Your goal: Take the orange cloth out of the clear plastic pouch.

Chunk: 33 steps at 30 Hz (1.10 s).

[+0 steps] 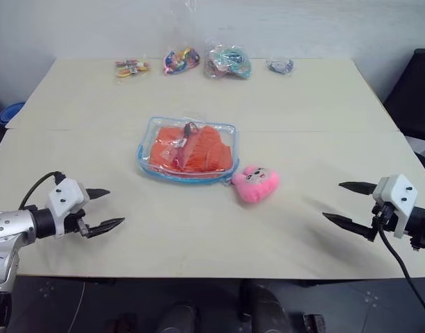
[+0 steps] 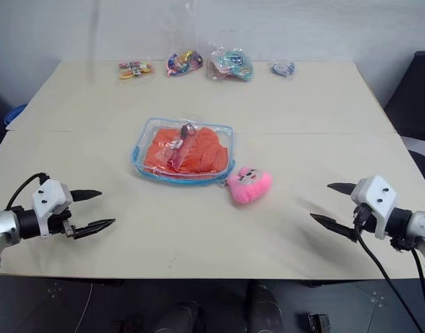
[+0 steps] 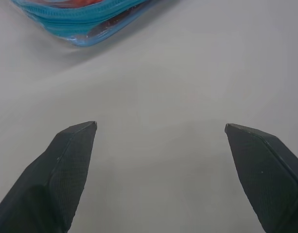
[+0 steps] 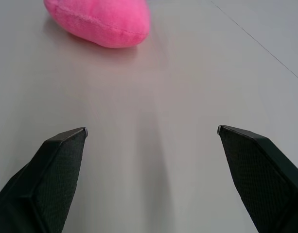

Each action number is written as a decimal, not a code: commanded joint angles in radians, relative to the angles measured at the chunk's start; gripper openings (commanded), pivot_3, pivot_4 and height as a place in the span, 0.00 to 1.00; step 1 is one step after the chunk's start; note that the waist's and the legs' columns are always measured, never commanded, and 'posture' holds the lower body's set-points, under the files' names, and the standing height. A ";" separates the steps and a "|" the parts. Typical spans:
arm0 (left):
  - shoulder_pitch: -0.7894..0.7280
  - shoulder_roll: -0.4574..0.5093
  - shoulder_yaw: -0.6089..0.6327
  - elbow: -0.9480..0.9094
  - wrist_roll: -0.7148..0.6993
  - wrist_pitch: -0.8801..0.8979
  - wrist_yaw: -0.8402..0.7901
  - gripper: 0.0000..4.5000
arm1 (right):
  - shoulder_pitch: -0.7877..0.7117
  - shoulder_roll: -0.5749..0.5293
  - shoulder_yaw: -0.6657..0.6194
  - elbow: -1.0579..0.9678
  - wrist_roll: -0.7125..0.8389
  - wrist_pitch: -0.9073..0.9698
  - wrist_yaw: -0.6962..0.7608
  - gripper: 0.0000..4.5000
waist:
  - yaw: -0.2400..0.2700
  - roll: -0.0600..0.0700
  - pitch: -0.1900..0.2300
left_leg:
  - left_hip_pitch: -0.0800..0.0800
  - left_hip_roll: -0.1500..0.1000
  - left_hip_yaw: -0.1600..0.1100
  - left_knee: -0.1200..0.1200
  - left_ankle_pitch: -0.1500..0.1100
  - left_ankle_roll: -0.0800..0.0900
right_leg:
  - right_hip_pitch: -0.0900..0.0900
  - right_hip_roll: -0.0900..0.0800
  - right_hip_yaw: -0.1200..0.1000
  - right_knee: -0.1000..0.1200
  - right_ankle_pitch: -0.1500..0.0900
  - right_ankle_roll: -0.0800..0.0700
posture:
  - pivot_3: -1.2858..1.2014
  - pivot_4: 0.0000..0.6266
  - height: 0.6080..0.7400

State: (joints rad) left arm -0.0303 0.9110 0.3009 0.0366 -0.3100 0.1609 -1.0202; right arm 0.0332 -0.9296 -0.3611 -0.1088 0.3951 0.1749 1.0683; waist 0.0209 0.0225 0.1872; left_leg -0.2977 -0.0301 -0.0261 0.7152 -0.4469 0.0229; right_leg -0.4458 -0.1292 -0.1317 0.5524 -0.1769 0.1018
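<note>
Beige table (image 1: 316, 104), pale wall (image 1: 302, 24)

clear plastic pouch (image 1: 187, 150) is looking glossy; orange cloth (image 1: 198, 149) inside is showing wrinkly fabric; pink plush toy (image 1: 256, 183) is looking fuzzy; table (image 1: 198, 229) is looking smooth and matt

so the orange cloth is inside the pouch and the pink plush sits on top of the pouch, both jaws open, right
Not quite. The pink plush lies on the table beside the pouch, at its near right corner, not on top of it; the left eye view shows this. The rest holds: the orange cloth is inside the pouch, and both the left gripper and right gripper have open jaws.
</note>
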 commanded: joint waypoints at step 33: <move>-0.043 -0.013 0.018 -0.013 -0.036 0.076 0.040 1.00 | -0.001 0.003 -0.063 -0.046 0.068 0.054 -0.012 1.00 | 0.002 0.000 0.000 | 0.000 0.001 0.007 0.000 0.000 0.000 | -0.001 0.000 0.001 0.000 0.000 0.000 | 0.52 0.24 1.00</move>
State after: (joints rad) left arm -0.0560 0.9030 0.2950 0.0519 -0.3149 0.2161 -0.9959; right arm 0.0429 -0.9295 -0.3873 -0.1154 0.4342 0.2240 1.0642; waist 0.0230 0.0225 0.1872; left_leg -0.2975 -0.0295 -0.0191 0.7154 -0.4473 0.0233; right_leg -0.4468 -0.1289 -0.1306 0.5529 -0.1768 0.1017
